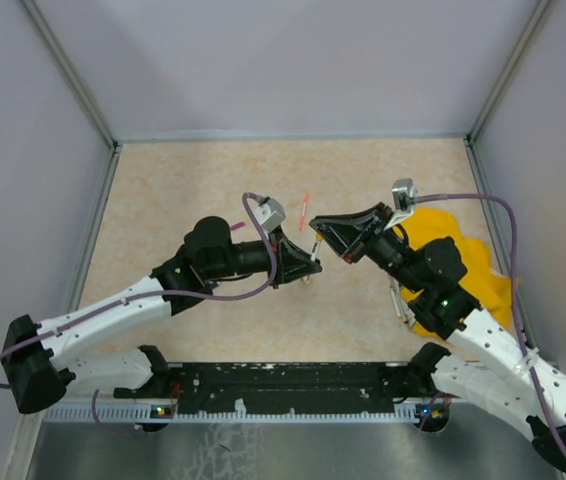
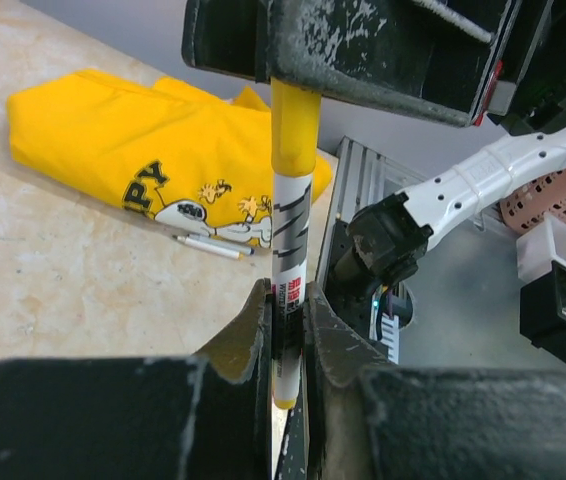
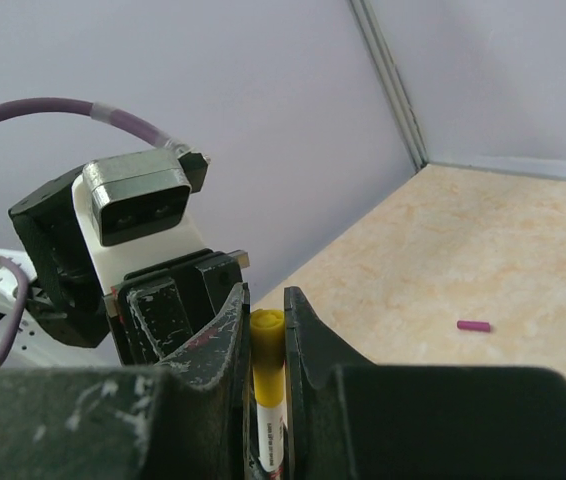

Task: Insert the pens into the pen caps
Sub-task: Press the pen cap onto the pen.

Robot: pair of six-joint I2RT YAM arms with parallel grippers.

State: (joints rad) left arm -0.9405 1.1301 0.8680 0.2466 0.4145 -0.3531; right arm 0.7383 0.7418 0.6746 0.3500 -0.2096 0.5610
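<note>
The left gripper and right gripper are black, their fingers scuffed pale grey. Just behind each sits a grey-and-white camera block trailing a looped purple cable. Further behind, the left arm and right arm are white link shells joined by black joint housings, each carrying its purple cable.
</note>
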